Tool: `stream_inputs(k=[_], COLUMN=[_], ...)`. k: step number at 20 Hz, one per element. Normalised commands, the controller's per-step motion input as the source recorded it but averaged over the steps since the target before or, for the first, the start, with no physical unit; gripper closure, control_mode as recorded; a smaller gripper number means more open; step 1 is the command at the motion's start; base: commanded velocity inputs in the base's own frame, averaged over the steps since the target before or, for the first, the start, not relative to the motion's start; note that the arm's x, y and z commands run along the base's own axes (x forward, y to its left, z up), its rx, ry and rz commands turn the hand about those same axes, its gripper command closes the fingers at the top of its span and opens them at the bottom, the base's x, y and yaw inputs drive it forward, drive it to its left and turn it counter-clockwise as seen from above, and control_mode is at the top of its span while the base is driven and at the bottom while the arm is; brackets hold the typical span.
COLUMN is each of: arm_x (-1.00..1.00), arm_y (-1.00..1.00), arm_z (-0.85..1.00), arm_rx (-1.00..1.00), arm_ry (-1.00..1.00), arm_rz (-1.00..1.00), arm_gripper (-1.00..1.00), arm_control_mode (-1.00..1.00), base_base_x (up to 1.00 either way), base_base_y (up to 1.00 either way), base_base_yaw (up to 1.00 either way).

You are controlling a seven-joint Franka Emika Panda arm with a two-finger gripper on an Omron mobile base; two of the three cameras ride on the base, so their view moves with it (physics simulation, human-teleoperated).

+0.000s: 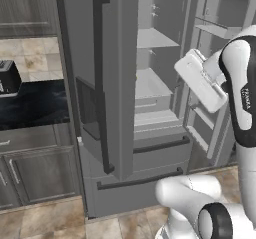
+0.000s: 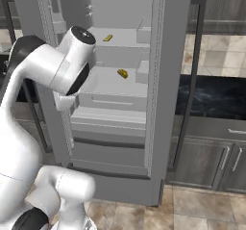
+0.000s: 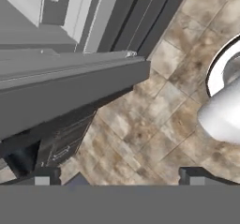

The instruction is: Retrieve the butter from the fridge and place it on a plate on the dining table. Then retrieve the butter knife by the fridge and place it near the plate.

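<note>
Only one piece of writing showed, small white lettering running down the black part of the arm's upper link in the left base view, too blurred to read with certainty. Everything else is placed against the fridge [image 2: 166, 80], whose doors stood open in both base views. From the right base view the arm [image 2: 53, 72] rose at the lower left, bent sharply at a dark-capped joint in front of the fridge's left side, and folded back down beside the left door's shelves. In the left base view its white hand section sat tilted just in front of the fridge's open right door bins. The hand view looked steeply down past a grey fridge door edge onto tan floor tiles, and the gripper [image 3: 117, 178] had its two dark fingertips [image 3: 42, 177] spread wide apart at the bottom, with nothing between them. Inside the fridge, two small yellow pieces showed from the right base view: one lay on the middle shelf toward its right side, above the drawers, and the butter, the stick-shaped one, sat on the shelf above. Beside the fridge's right, a black marble counter [image 2: 211, 96] ran over dark cabinets.
</note>
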Motion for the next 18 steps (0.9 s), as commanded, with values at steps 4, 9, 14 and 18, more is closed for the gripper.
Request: stream_inputs(k=[4, 9, 14, 18], arm_x=[0.57, 0.6, 0.64, 0.59], arm_y=[0.14, 0.13, 0.01, 0.07], arm_z=[-0.55, -0.43, -0.18, -0.45], arm_rx=[0.2, 0.0, 0.06, 0.1], arm_ry=[0.07, 0.13, 0.09, 0.21], arm_rz=[-0.01, 0.0, -0.01, 0.0], arm_gripper=[-1.0, -1.0, -1.0, -1.0], arm_control_mode=[-1.0, -1.0, -1.0, -1.0], base_base_x=[0.0, 0.0, 0.0, 0.0], base_base_y=[0.0, 0.0, 0.0, 0.0], base_base_yaw=[0.0, 0.0, 0.0, 0.0])
